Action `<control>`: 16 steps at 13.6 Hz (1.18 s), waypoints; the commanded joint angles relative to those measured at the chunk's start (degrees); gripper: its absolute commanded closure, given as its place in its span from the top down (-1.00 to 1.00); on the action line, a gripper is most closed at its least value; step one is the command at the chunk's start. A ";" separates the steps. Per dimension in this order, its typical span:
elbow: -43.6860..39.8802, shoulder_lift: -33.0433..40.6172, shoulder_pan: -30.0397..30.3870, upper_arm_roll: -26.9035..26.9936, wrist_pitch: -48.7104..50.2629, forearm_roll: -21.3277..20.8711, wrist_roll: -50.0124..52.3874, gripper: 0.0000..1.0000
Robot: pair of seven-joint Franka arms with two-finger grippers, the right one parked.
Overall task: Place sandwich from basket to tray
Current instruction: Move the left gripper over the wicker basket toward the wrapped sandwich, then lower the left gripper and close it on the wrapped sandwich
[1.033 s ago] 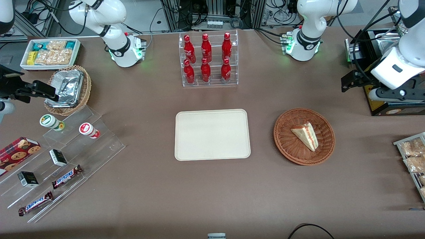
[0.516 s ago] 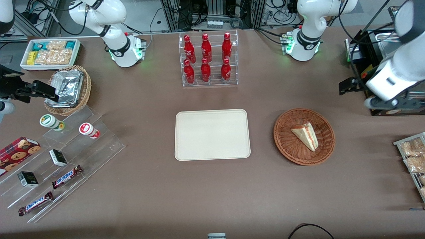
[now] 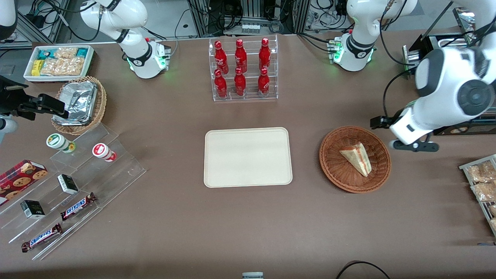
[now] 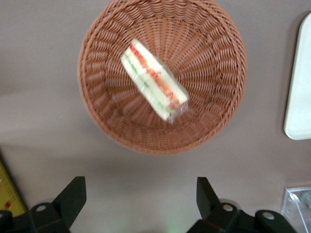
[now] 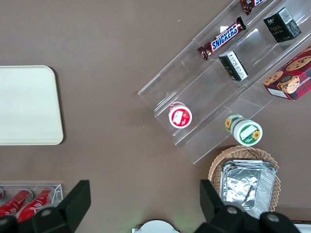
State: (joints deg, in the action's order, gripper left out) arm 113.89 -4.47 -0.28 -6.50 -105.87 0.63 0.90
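The sandwich [image 3: 356,158], a pale wedge with red and green filling, lies in the reddish-brown wicker basket [image 3: 333,170]. In the left wrist view the sandwich [image 4: 154,87] shows its striped cut edge, lying across the basket [image 4: 97,111] floor. The cream tray [image 3: 248,157] sits bare at the table's middle, beside the basket; its rounded edge [image 4: 299,97] shows in the wrist view. My left gripper [image 3: 413,146] hovers over bare table just outside the basket rim, toward the working arm's end. The gripper [image 4: 140,187] is open wide, with nothing between its fingers.
A clear rack of red bottles [image 3: 242,69] stands farther from the front camera than the tray. A black box [image 3: 449,126] and a rack of snack bags [image 3: 480,182] are at the working arm's end. Acrylic steps with candy bars [image 3: 77,182] lie toward the parked arm's end.
My left arm has come down nearer the table. The sandwich, basket and tray have not moved.
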 commanded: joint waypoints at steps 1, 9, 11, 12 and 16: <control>7.46 -0.18 -0.68 0.17 -10.63 0.16 2.60 1.00; 9.68 -4.40 -0.86 0.09 -24.11 0.59 45.02 1.00; 9.77 -5.37 -1.12 0.09 -26.92 0.68 53.12 1.00; 10.12 -5.72 -1.99 0.09 -28.07 0.77 56.38 1.00; 11.18 -6.86 -2.27 0.09 -30.44 0.77 57.46 1.00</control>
State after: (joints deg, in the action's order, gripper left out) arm 124.19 -11.22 -2.19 -6.59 -134.48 0.68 57.09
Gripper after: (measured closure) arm 0.000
